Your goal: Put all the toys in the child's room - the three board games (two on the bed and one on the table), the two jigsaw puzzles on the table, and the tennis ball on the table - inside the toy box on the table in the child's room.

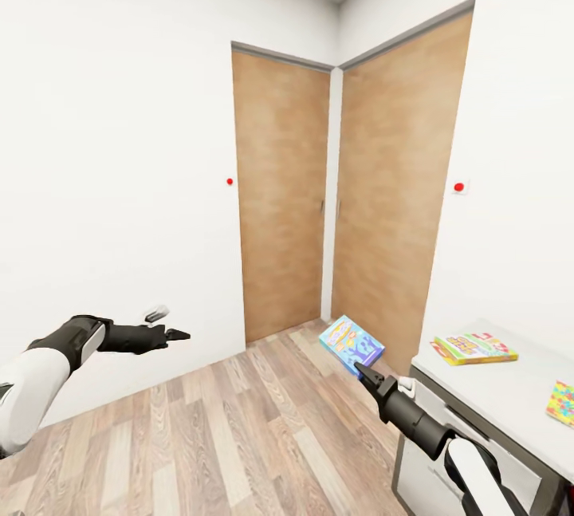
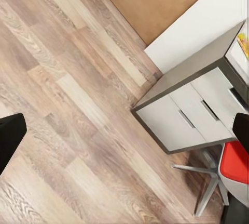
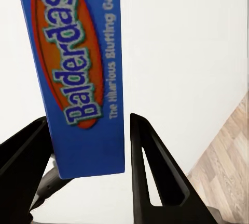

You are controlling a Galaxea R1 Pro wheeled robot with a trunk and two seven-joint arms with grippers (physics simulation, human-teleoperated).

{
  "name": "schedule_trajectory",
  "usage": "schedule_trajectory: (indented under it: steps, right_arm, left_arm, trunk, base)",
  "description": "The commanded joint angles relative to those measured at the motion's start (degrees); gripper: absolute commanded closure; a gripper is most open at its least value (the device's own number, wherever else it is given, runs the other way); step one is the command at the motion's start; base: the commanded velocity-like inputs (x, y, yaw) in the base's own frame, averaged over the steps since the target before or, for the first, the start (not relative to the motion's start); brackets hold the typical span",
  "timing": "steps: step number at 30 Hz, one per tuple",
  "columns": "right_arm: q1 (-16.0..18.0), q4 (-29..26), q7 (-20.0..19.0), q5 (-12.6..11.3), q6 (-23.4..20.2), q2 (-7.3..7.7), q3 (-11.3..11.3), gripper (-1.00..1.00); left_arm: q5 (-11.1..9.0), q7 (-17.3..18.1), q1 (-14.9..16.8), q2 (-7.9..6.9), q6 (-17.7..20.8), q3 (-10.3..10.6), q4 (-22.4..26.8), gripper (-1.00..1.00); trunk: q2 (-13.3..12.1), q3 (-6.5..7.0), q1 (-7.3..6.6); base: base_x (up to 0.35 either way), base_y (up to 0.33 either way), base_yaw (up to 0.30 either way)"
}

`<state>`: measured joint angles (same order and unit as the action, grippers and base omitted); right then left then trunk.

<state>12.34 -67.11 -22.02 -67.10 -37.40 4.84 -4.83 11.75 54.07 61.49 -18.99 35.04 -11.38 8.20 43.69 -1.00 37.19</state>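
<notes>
Head: right gripper (image 1: 360, 369) clamps blue game (image 1: 351, 343) in air before doors (image 1: 335, 197); green-edged game (image 1: 474, 348), jigsaw (image 1: 561, 403) on table (image 1: 510, 388). Left gripper (image 1: 177, 334) empty — fingers parted. Left wrist: floor (image 2: 67, 99), drawers (image 2: 192, 117). Right wrist: fingers (image 3: 150, 172) flank blue box (image 3: 78, 73).

Pale-topped table (image 1: 510, 388) with grey drawers at the right, green-edged game box (image 1: 475, 348) lying flat near its far end, multicoloured jigsaw square (image 1: 562, 403) nearer, wood-plank floor (image 1: 215, 436) below

The left pincer (image 1: 177, 333) is extended forward with fingers spread, while the right pincer (image 1: 360, 370) is raised, clamped.
</notes>
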Motion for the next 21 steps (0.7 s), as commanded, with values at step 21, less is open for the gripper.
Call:
schedule_trajectory:
  steps: [21]
  right_arm:
    - [0.1,0.2,0.0,-0.1,-0.4,-0.1,-0.1,1.0]
  left_arm:
    - [0.6,0.3,0.0,0.0,0.4,-0.5,0.1,-1.0]
  trunk:
    - [0.1,0.96,0.02]
  base:
    - [0.0,0.001,-0.246]
